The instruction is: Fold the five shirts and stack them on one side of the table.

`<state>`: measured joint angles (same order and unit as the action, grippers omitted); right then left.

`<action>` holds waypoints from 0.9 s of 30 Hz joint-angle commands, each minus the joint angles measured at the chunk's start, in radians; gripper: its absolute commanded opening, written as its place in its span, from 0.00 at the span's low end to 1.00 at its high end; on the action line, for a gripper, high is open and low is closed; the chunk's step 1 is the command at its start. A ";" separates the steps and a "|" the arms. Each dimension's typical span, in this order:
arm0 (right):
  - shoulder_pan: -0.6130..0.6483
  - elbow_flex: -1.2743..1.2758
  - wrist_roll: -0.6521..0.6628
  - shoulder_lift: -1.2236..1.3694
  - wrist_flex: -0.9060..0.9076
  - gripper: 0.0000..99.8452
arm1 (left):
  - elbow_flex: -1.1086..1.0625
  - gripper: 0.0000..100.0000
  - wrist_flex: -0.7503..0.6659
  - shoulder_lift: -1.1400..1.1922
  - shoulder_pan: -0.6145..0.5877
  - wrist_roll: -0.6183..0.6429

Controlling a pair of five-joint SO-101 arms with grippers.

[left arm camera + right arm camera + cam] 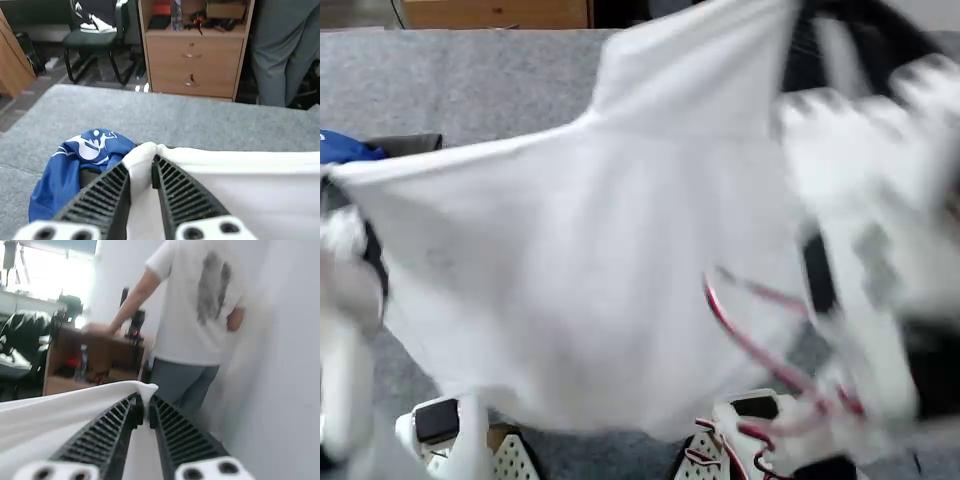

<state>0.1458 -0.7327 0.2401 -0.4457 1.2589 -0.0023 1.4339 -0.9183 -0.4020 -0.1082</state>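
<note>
A white shirt [580, 280] hangs spread out in the air above the grey table [470, 80], held up by both arms. My left gripper [141, 155] is shut on one corner of the white shirt [235, 185], well above the table. My right gripper [143, 397] is shut on another edge of the white shirt [55, 420], lifted high and pointing out into the room. A crumpled blue shirt [75, 165] with white print lies on the table just beside the left gripper; the blue shirt [345, 148] peeks out at the far left of the high view.
The table's far edge [150, 92] lies beyond the blue shirt, with a wooden drawer unit [192, 55] and a chair [95, 35] behind it. The arms' white bases [460, 435] stand at the near edge.
</note>
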 commanded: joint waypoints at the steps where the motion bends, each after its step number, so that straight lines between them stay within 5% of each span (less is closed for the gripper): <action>1: 0.029 0.371 -0.002 0.005 -0.215 0.01 | -0.360 0.03 -0.410 0.015 0.007 0.003; 6: 0.029 0.647 -0.008 0.139 -0.546 0.01 | -0.677 0.03 -1.045 0.109 0.016 0.003; 9: 0.029 0.611 -0.009 0.268 -0.614 0.01 | -0.673 0.03 -1.192 0.272 0.024 0.002; 17: 0.029 0.377 -0.011 0.539 -0.562 0.01 | -0.417 0.03 -1.014 0.588 0.025 0.002; 27: 0.015 0.338 0.000 0.639 -0.222 0.01 | -0.504 0.03 -0.796 0.603 0.025 0.000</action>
<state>0.1642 -0.3399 0.2386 0.2018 0.9337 -0.4994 0.5715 -0.3107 -0.3867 -0.1097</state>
